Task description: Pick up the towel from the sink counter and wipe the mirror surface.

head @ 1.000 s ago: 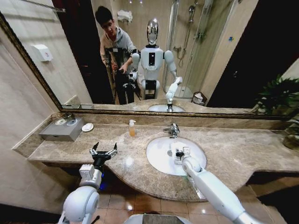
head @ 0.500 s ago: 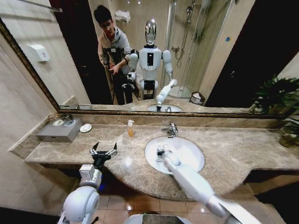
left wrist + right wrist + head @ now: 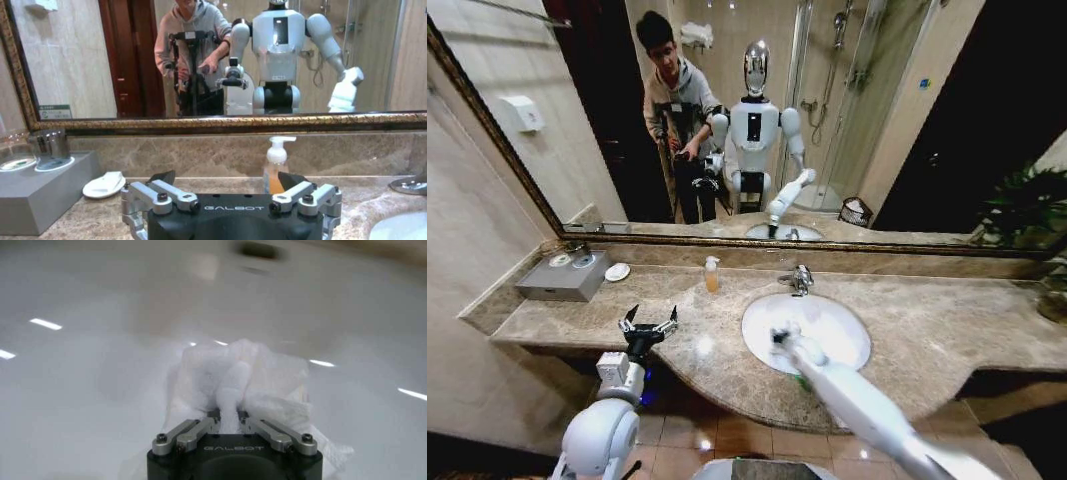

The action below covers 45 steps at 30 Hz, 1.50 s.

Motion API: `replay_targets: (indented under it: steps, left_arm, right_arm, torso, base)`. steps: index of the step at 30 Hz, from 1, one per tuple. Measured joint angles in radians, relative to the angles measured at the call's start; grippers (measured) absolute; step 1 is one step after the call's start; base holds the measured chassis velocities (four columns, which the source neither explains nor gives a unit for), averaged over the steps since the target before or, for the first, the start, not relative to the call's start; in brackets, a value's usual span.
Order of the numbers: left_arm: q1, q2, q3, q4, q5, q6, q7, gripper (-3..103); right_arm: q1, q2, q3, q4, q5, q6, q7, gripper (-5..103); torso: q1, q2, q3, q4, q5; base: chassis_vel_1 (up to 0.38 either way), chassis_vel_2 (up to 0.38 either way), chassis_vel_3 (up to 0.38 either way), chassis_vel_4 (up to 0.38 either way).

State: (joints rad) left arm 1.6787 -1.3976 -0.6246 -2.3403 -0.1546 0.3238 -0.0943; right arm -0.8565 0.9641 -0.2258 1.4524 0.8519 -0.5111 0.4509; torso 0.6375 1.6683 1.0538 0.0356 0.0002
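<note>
Towel (image 3: 243, 377), white and rumpled, is pinched in the right end effector (image 3: 228, 416), whose fingers are closed tight on a fold of it over the white basin (image 3: 832, 325). The pick-up looks done; now the arm is wiping the basin with it. The left end effector (image 3: 227, 187) hangs wide open, empty, above the surface (image 3: 927, 340).

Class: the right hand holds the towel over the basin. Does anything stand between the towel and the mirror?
Only the chrome tap stands behind the basin, low on that path. Above it, nothing visible separates the towel, clamped in the right hand, from the mirror.
</note>
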Motion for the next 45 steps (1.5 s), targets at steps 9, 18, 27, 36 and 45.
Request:
replay_targets:
  steps: [9,18,27,36,45]
  left_arm:
    - [0.0,0.0,0.0,0.0,0.0,0.0,0.0,100]
    - [0.0,0.0,0.0,0.0,0.0,0.0,0.0,100]
    - [0.0,0.0,0.0,0.0,0.0,0.0,0.0,100]
    - [0.0,0.0,0.0,0.0,0.0,0.0,0.0,100]
    - [0.0,0.0,0.0,0.0,0.0,0.0,0.0,100]
  right_arm:
    - [0.028,-0.08,0.004,-0.047,-0.09,0.019,0.052,8]
    - [0.089,0.155,-0.036,-0.105,-0.061,0.041,0.051,8]
    - [0.155,0.347,-0.099,-0.101,0.053,0.12,0.053,8]
    - [0.067,0.086,-0.023,-0.077,-0.041,0.05,0.064,8]
    - [0.016,-0.039,0.062,-0.11,-0.183,0.064,0.061,8]
  torso:
    - [0.0,0.0,0.0,0.0004,-0.0001]
    - [0.0,0.0,0.0,0.0006,0.0001]
    - [0.0,0.0,0.0,-0.0009,-0.001]
    - [0.0,0.0,0.0,0.0001,0.0002]
    - [-0.001,0.001,-0.001,0.0016,0.0003]
  base:
    - [0.0,0.0,0.0,0.0]
    - [0.0,0.0,0.0,0.0]
    - [-0.012,-0.011,-0.007,-0.005]
    - [0.01,0.023,0.01,0.001]
    - [0.0,0.0,0.0,0.0]
